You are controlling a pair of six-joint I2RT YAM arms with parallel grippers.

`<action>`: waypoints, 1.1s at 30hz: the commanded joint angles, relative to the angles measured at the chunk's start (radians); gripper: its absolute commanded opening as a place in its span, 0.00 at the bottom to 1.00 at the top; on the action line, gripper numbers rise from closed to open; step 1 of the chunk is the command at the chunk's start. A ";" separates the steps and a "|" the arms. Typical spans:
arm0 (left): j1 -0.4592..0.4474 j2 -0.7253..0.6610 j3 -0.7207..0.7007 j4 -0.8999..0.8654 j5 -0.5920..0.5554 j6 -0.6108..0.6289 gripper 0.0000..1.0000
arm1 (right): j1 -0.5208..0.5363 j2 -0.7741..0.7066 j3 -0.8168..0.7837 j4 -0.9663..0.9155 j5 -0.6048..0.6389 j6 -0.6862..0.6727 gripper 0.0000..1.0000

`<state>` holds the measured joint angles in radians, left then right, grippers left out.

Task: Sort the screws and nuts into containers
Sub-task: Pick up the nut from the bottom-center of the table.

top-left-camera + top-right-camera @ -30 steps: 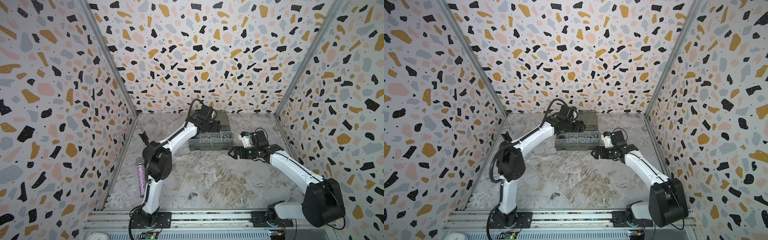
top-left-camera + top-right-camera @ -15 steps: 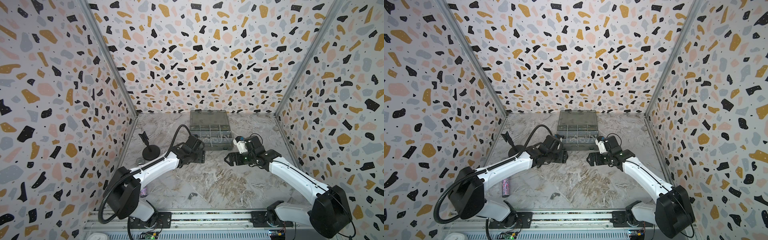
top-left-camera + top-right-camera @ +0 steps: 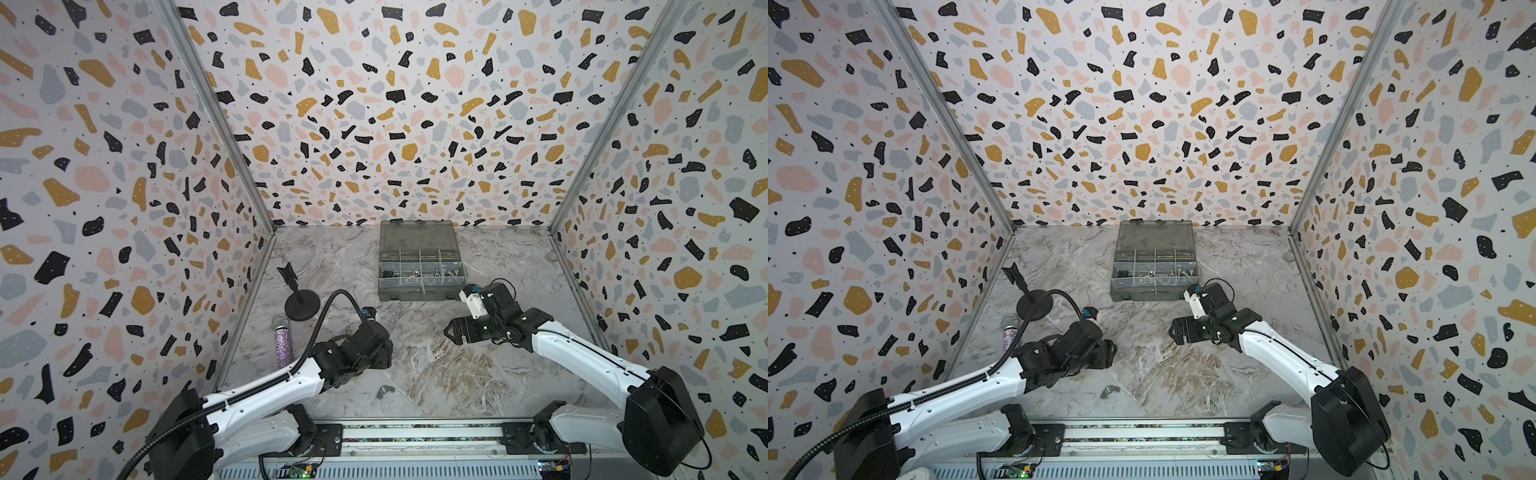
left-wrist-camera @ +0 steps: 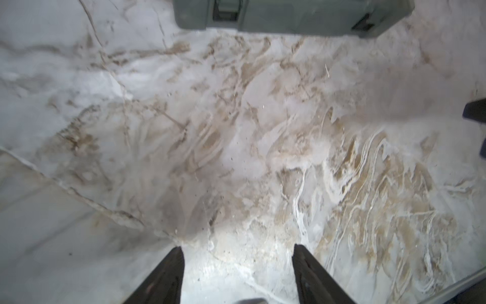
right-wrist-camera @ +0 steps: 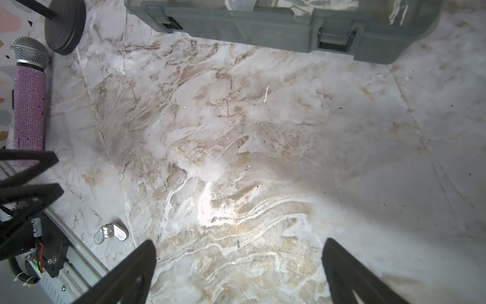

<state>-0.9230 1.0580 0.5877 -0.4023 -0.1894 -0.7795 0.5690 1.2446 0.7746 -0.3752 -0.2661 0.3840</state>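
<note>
One shiny silver metal wing nut [image 3: 385, 391] lies on the marbled bench [image 3: 436, 365] near its front edge, well apart from the one grey translucent plastic organizer box [image 3: 419, 293]; the left fingers [image 4: 168, 273] and right fingers [image 5: 131, 273], two each, stand apart, empty.

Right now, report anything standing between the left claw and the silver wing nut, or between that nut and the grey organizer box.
Nothing visible does: bare marble tabletop separates the open left claw from the silver metal wing nut, and that nut from the grey translucent plastic organizer box.
</note>
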 commanded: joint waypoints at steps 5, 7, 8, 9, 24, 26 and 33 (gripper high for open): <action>-0.188 0.047 -0.050 -0.039 -0.058 -0.089 0.62 | 0.014 -0.001 -0.012 0.012 -0.018 -0.018 0.99; -0.226 0.065 -0.054 -0.044 -0.062 -0.095 0.62 | 0.014 -0.011 -0.019 0.011 -0.018 -0.020 0.99; -0.240 0.072 -0.051 -0.050 -0.069 -0.098 0.62 | 0.014 -0.017 -0.026 0.011 -0.016 -0.020 0.99; -0.253 0.076 -0.050 -0.054 -0.072 -0.098 0.62 | 0.015 -0.022 -0.032 0.012 -0.016 -0.021 0.99; -0.321 0.065 -0.031 -0.184 -0.077 -0.098 0.60 | 0.015 -0.056 -0.073 0.021 -0.028 -0.020 0.99; -0.321 0.076 -0.028 -0.176 -0.087 -0.098 0.60 | 0.014 -0.063 -0.079 0.020 -0.029 -0.019 0.99; -0.322 0.181 0.006 -0.154 -0.094 -0.048 0.56 | 0.012 -0.092 -0.088 0.009 -0.022 -0.019 0.99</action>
<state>-1.2404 1.2098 0.5663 -0.5541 -0.2611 -0.8589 0.5785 1.1877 0.6884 -0.3515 -0.2844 0.3729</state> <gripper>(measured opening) 0.566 0.990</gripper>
